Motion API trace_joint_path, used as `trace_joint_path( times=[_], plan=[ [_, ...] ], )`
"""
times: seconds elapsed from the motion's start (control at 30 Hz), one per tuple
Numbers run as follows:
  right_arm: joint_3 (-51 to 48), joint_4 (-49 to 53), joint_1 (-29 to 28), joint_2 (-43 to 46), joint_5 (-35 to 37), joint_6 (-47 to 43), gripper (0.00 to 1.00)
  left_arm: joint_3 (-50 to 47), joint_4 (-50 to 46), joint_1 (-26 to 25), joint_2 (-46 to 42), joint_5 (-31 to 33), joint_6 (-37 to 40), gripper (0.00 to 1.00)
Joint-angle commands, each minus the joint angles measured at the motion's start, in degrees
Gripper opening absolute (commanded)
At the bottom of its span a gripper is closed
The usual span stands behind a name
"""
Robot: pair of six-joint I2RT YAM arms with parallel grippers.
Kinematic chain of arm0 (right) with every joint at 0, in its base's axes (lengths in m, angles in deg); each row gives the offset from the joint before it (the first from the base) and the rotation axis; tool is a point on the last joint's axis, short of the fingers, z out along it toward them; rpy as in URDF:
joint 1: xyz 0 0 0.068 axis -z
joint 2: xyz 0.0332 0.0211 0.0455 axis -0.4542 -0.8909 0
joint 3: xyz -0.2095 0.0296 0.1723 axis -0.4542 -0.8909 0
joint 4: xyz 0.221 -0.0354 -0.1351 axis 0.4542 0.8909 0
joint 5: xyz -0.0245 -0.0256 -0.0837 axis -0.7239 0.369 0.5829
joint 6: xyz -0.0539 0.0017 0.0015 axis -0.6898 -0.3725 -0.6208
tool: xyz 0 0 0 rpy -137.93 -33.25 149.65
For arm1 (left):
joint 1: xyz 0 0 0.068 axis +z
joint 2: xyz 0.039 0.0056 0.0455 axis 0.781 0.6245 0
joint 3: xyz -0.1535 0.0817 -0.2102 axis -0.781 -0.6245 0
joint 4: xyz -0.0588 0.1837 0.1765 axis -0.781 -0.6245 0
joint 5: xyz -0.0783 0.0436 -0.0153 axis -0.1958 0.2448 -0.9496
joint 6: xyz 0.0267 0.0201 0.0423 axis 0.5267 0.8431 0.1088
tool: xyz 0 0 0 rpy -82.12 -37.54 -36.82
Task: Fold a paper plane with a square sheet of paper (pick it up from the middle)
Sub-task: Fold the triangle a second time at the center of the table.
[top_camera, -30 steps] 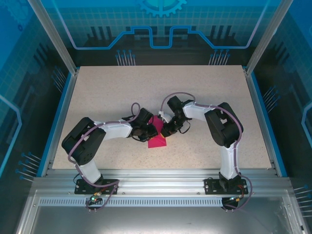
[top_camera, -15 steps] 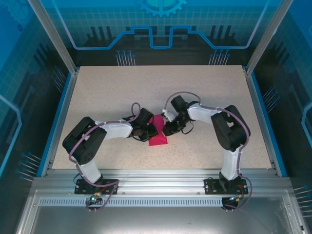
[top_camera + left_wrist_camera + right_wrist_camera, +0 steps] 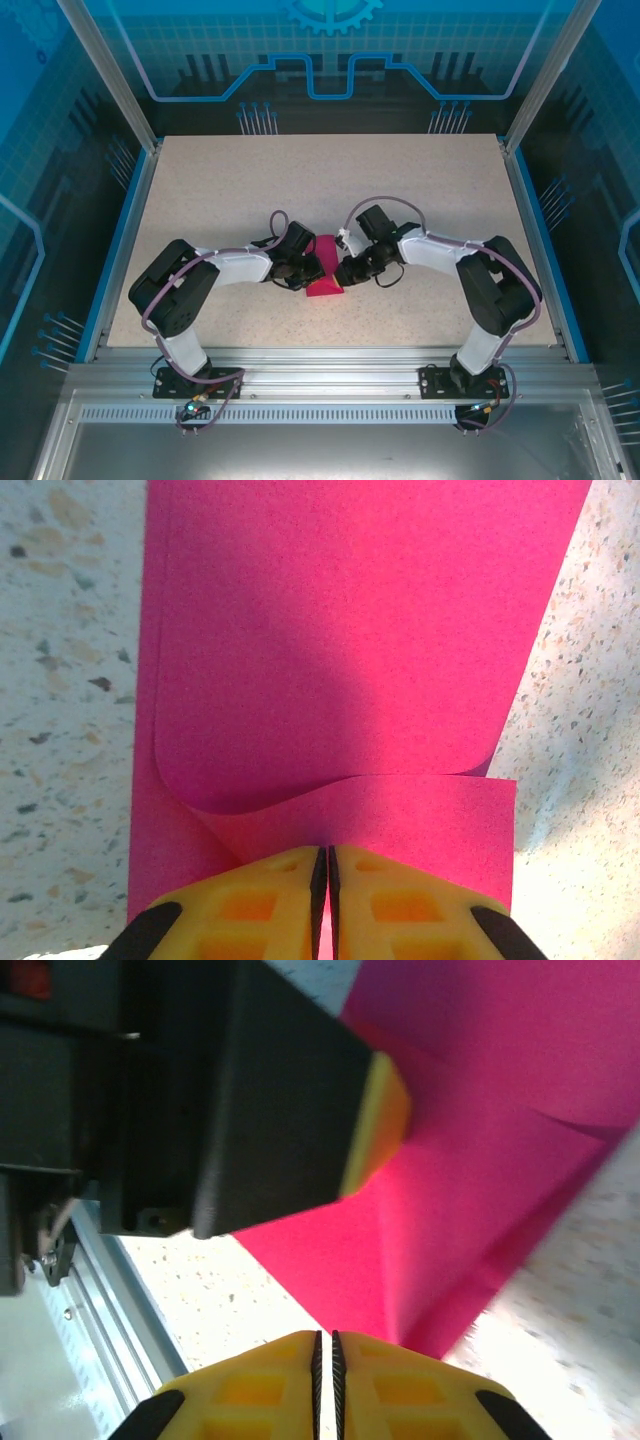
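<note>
Sheet of paper point(image 3: 324, 284), pink, square stock, partly folded. One layer is doubled over another, and its loose edge curls up rather than lying creased flat.

Location: on the table point(image 3: 300, 180), towards the front, between the two grippers.

Left gripper point(image 3: 325, 865): fingers together, pressing down on the sheet at the fold. Judged to be pinning the fold so the layers cannot slide apart.

Right gripper point(image 3: 325, 1352): fingers together, tips just beside a corner of the sheet on the opposite side. No paper is caught between them. Judged to be placed to press along the fold.

Stage: early fold, no dart shape yet; the crease wants flattening.

Risk: thin paper may spring open or skew if released.
</note>
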Motion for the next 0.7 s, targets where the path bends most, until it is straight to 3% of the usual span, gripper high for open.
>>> trace_joint_path(
  times=[0.0,0.67],
  plan=[
    [1.12,-1.73,-1.74,-2.85,-1.76,2.25,0.13,-0.55,-2.45,-0.52,2.29,1.25,0.50,0.14],
    [0.27,2.11,-0.03,-7.31,-0.14,1.16,0.13,-0.66,-3.16,-0.44,2.23,1.42,0.95,0.14]
  ],
)
